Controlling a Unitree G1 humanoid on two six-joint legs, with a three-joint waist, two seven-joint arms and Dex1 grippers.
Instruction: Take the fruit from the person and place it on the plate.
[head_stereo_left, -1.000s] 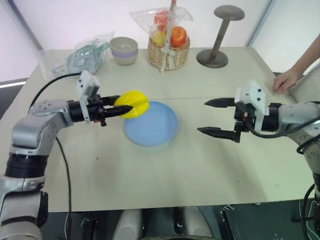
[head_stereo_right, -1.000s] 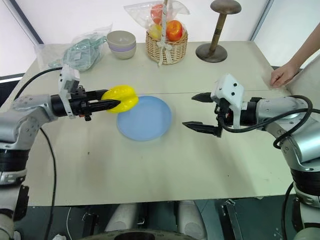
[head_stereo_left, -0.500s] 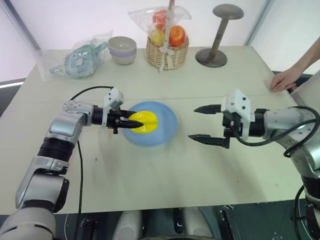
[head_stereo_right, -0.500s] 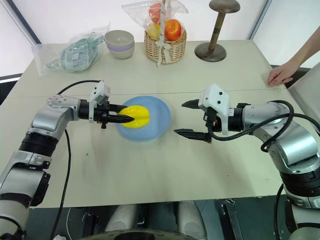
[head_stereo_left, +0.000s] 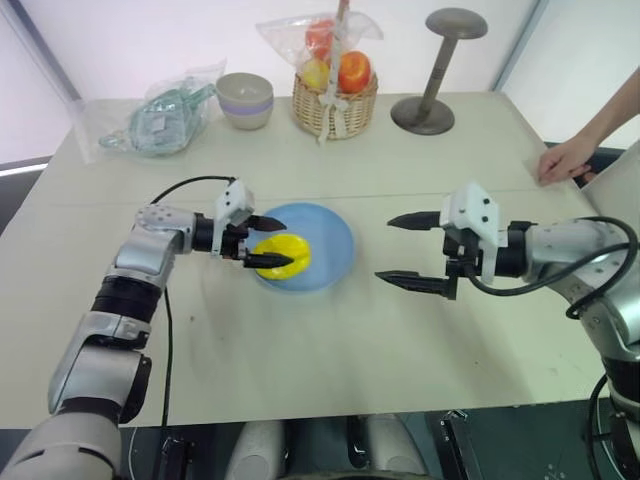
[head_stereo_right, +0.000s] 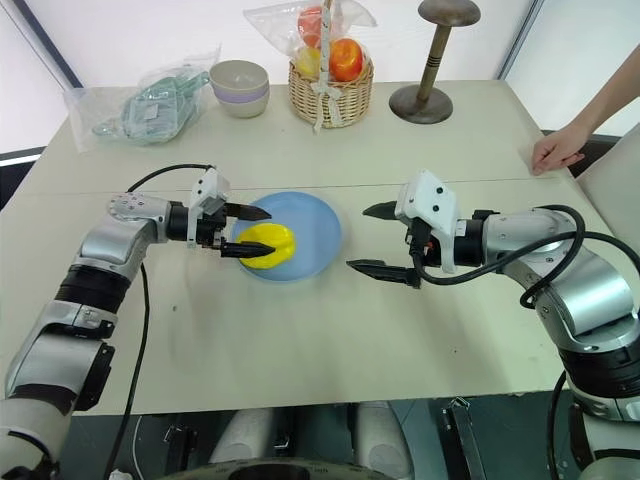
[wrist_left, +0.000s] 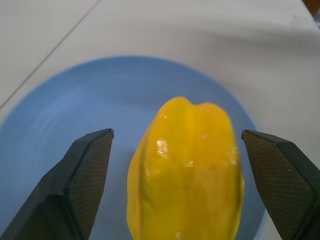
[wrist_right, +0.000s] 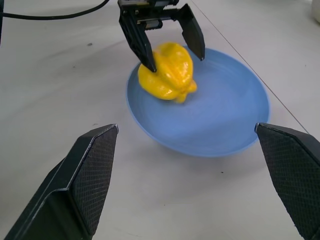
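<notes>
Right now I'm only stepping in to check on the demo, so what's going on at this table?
The robot is putting a yellow toy fruit on the blue plate. The fruit lies on the plate, and the left gripper has its fingers spread on either side of it, no longer clamping. The right gripper hangs open beside the plate, holding nothing. A person's hand rests at the table's far right edge.

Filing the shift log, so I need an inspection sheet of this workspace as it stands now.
Surface: beige table, a seam across it.
Job's things: yellow fruit lying on the blue plate; person's hand on the far right edge.
Clutter: fruit basket, bowl, plastic bag, wooden stand.
Grippers: left gripper open around the fruit; right gripper open, holding nothing.
Cables: black cable on left arm.
Surroundings: white panels behind the table, dark floor in front.
</notes>
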